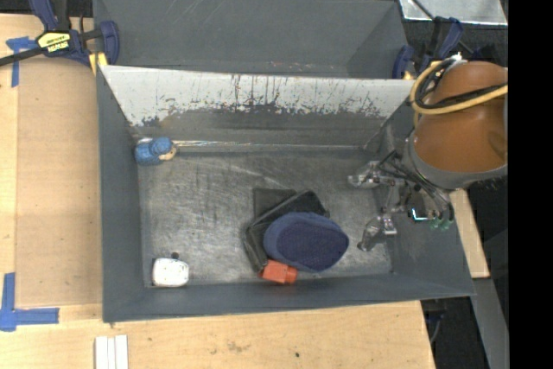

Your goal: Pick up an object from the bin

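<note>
Grey bin (207,203): blue oval pad (304,242) lies left-right beside spread fingers (373,236).

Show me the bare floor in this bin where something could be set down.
Widest bare patch: middle left of the bin floor, between the blue toy at the back, the white lump in front and the black pad. Crowded: front right, where the blue cap, the orange block and the open gripper sit close.

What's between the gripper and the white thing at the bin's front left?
Camera view: a dark blue cap lying on a black pouch, then bare bin floor.
</note>
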You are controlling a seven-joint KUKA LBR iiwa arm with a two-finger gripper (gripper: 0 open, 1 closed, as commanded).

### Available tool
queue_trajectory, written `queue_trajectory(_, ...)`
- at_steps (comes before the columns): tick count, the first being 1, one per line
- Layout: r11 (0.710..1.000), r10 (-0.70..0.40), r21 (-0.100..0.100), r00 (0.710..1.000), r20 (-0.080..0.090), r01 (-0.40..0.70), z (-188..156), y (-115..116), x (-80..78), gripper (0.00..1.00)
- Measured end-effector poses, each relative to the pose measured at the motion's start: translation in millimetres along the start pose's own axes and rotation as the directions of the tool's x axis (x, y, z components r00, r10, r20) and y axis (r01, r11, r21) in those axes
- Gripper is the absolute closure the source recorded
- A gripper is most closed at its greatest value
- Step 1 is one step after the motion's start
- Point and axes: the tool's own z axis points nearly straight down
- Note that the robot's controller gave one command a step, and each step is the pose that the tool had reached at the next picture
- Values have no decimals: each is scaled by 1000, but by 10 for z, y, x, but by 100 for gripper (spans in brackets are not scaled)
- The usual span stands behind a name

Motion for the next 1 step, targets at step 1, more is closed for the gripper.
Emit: queue_trajectory(1, 994, 110, -3, 994, 11, -110, -125, 701, -110, 0)
